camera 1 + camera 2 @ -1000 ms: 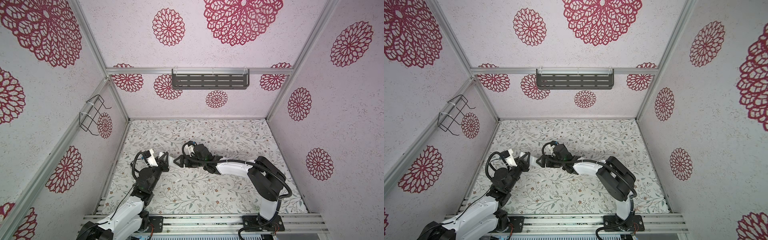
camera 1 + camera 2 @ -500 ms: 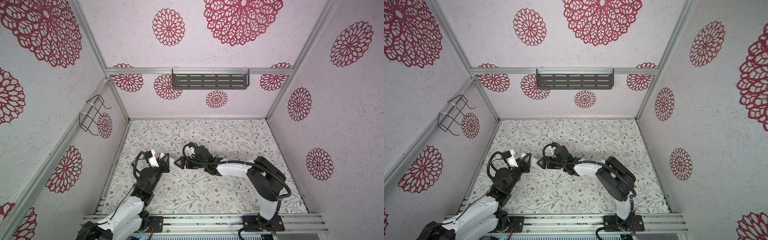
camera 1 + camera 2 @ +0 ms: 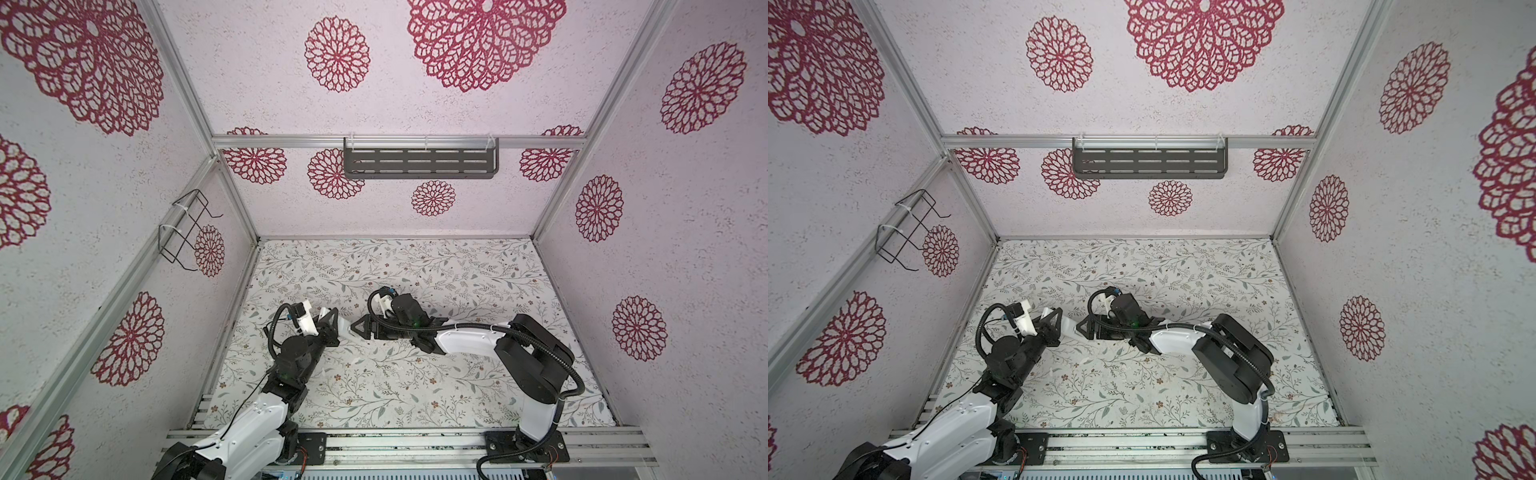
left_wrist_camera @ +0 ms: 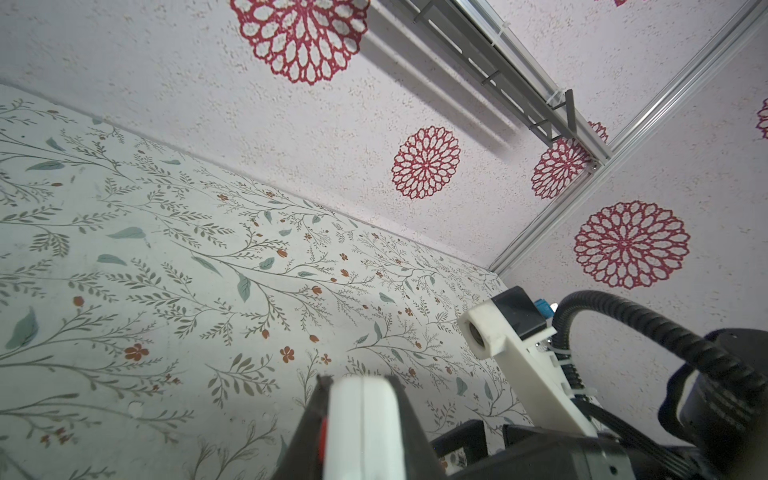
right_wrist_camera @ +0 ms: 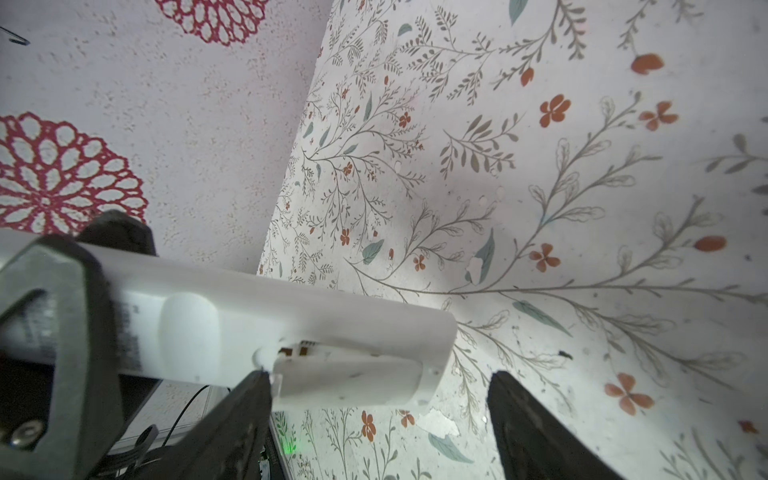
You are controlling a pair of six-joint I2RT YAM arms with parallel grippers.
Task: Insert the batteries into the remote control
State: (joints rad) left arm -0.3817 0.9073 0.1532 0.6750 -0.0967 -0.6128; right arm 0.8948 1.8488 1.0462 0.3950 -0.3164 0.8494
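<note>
Little done yet: left gripper [image 3: 331,326] clenches the remote control [image 5: 291,328], right gripper's [image 5: 380,376] jaws gape released at the remote's cover [image 5: 353,384], seemingly ajar; no batteries in sight.

Remote control [image 5: 291,328] — smooth matt plastic

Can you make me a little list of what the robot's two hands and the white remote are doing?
remote control: white, held up off the floral table
left gripper: jaws shut on one end of the remote
right gripper: jaws open around the other end, one tip at the back cover's edge
back cover: looks partly lifted
batteries: none seen in any view
</note>
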